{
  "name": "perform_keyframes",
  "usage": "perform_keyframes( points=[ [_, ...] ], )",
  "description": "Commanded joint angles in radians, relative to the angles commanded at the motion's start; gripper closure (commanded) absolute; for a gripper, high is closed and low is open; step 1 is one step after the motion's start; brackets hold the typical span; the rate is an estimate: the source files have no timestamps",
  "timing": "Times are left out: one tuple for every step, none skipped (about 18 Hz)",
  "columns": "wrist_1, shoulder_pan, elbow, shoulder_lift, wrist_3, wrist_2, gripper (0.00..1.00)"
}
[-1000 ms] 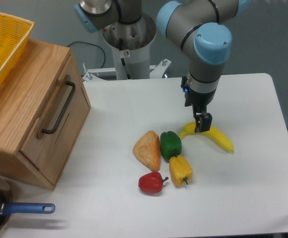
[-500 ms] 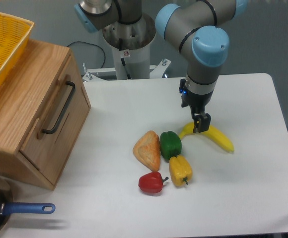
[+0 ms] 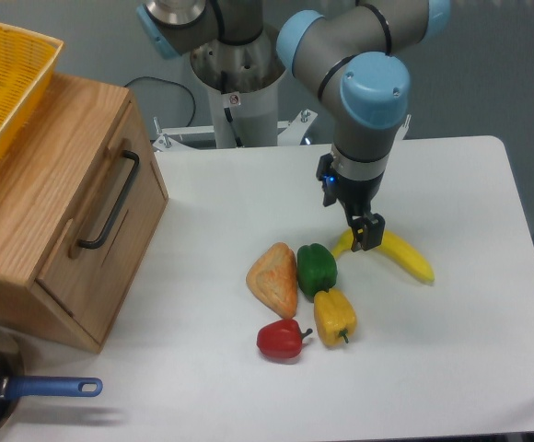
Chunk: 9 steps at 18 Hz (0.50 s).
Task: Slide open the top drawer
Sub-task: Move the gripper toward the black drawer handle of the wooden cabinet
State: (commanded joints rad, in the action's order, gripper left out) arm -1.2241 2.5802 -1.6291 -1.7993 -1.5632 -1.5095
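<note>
The top drawer [image 3: 83, 198] is the light oak front panel of the wooden cabinet at the left, with a long black bar handle [image 3: 109, 201]. It looks closed, flush with the cabinet. My gripper [image 3: 366, 235] hangs over the middle of the table, high up, in the picture near the left end of a yellow banana [image 3: 398, 256], far to the right of the drawer. Its fingers are close together and hold nothing.
A yellow plastic basket [image 3: 5, 83] sits on top of the cabinet. A bread piece [image 3: 273, 279], green pepper [image 3: 317, 269], yellow pepper [image 3: 334, 316] and red pepper [image 3: 282, 340] lie in the middle. A blue-handled pan [image 3: 37, 389] is at the front left.
The arm has shifted slightly to the left, away from the banana's middle toward its left end. The drawer and the vegetables have not moved.
</note>
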Motion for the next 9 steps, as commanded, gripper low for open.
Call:
perform_keyframes(
  points=[
    [0.0, -0.003, -0.003, 0.001, 0.0, 0.003, 0.0],
    [0.0, -0.006, -0.003, 0.003, 0.003, 0.0, 0.0],
    [-0.005, -0.008, -0.005, 0.005, 0.009, -0.006, 0.0],
    [-0.006, -0.012, -0.005, 0.005, 0.024, -0.006, 0.0],
    [-0.005, -0.015, -0.005, 0.005, 0.044, -0.003, 0.0],
    [-0.008, -0.015, -0.008, 0.005, 0.057, 0.002, 0.0],
    [-0.008, -0.017, -0.012, 0.006, 0.057, 0.003, 0.0],
    [-0.009, -0.017, -0.012, 0.009, 0.058, 0.003, 0.0],
    [-0.009, -0.026, -0.011, 0.012, 0.069, 0.002, 0.0]
  ],
)
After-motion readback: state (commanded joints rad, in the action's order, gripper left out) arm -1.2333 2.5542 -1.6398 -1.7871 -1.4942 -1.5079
